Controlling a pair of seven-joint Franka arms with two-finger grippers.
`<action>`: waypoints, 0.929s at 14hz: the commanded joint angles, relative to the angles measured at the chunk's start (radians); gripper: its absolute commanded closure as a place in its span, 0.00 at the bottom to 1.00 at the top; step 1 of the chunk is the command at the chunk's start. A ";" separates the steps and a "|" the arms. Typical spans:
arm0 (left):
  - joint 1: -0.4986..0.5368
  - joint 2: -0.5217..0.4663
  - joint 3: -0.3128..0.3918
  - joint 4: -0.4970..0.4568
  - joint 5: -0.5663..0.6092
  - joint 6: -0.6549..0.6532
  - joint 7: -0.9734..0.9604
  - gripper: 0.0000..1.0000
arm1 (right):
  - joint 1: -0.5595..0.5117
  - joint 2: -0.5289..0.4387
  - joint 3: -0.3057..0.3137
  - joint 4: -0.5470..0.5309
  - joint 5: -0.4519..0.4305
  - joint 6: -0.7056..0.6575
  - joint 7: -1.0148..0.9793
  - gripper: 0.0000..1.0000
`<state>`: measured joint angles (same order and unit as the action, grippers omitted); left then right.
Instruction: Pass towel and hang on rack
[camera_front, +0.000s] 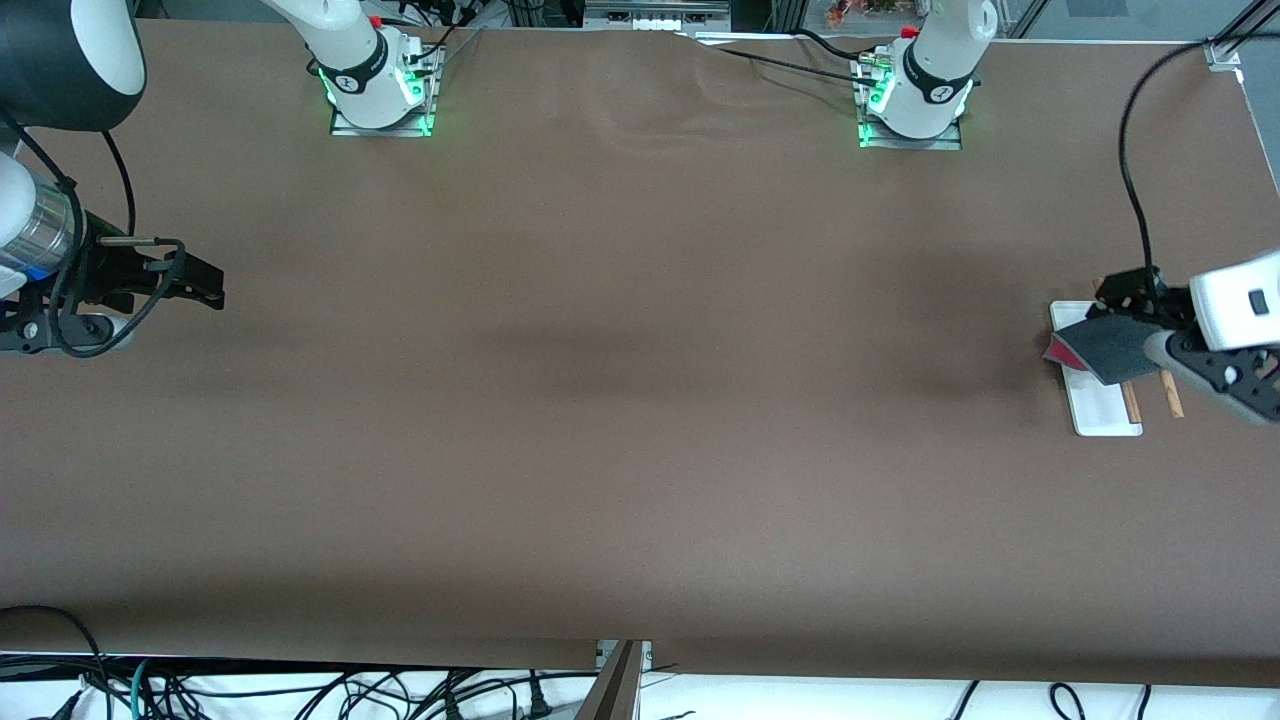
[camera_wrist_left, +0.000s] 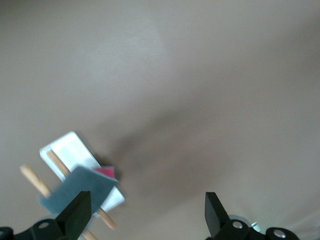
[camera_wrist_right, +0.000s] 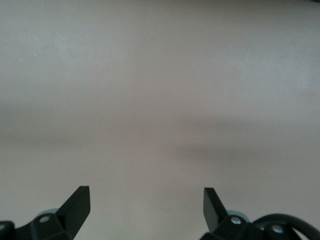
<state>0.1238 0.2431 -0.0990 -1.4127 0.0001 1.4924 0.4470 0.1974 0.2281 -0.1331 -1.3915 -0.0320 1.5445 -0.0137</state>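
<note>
We find the towel (camera_front: 1108, 350) draped over the rack (camera_front: 1100, 410), which stands at the left arm's end of the table (camera_front: 620, 400). The cloth lies dark grey side up across the two wooden rods, with a sliver of its pink-red side showing at the edge toward the middle of the table. In the left wrist view the towel (camera_wrist_left: 80, 187) sits over the rods with the rack's white base (camera_wrist_left: 70, 147) showing under it.

The left gripper (camera_front: 1190, 345) hangs high above the rack, its fingers (camera_wrist_left: 77, 212) spread wide and holding nothing. We judge the hanging to be done, or very nearly so.

The right gripper (camera_front: 200, 285) waits well apart from the rack, over bare table at the right arm's end, its fingers (camera_wrist_right: 75, 205) likewise spread and empty.

What worries us little from here is the left arm's way out. Its fingers are well clear of the cloth, so a sideways move should not snag a corner or drag the towel off the rods. The towel seems to lie unevenly, so a light brush might tip it to one side. A knock against the rods could shift or topple the small rack itself.
</note>
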 joint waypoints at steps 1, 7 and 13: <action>-0.042 -0.189 0.019 -0.196 0.008 0.060 -0.292 0.00 | -0.001 -0.018 0.001 -0.023 0.024 0.000 0.008 0.00; -0.078 -0.291 0.024 -0.246 -0.009 0.066 -0.506 0.00 | -0.003 -0.019 -0.002 -0.021 0.057 -0.009 0.008 0.00; -0.050 -0.332 0.025 -0.324 -0.058 0.128 -0.482 0.00 | -0.003 -0.018 -0.002 -0.023 0.055 -0.011 0.003 0.00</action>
